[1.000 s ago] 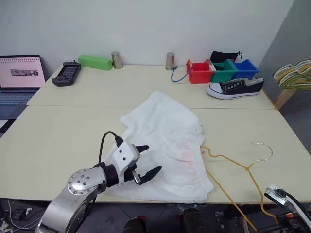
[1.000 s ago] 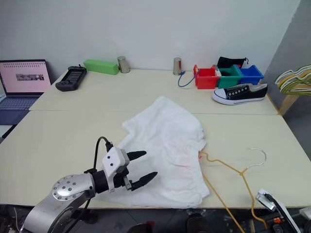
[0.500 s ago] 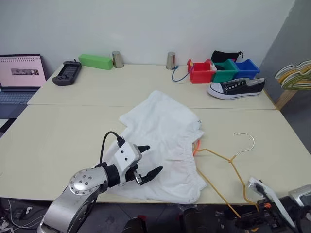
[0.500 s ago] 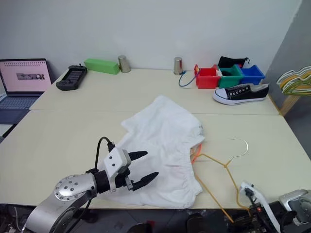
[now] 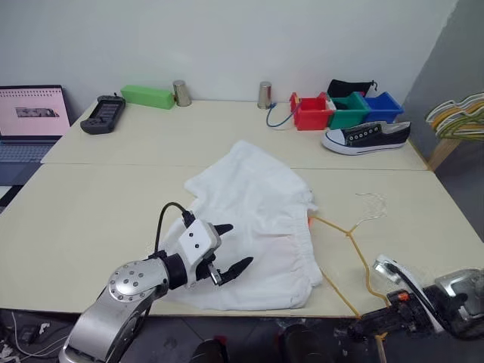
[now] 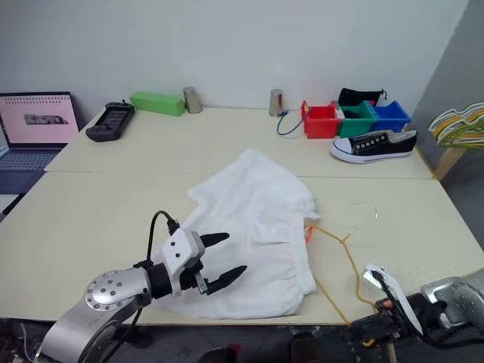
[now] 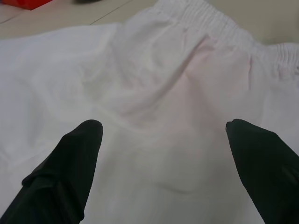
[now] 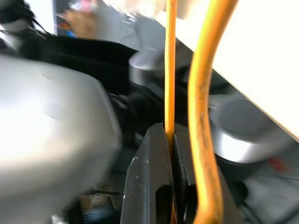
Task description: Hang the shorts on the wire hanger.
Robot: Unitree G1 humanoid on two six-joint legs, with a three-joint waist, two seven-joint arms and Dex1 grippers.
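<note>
White shorts [image 5: 253, 227] spread flat on the cream desk [image 5: 91, 219], roughly mid-desk, gathered waistband along the edge toward 3 o'clock, a small orange-red drawstring showing at that edge. Wire hanger [image 5: 349, 236] held by the right gripper just beside the waistband at 3 o'clock, one end touching the cloth near the drawstring, hook blurred, lower wires running off the near desk edge toward 5 o'clock. Left gripper [image 5: 229, 248] hovering over the near leg of the shorts at 7 o'clock, jaws spread wide, nothing between them. Right gripper [image 8: 170, 140] below the desk edge at 5 o'clock, jaws pressed together, pinching one thin hanger wire, a second wire passing just beside
</note>
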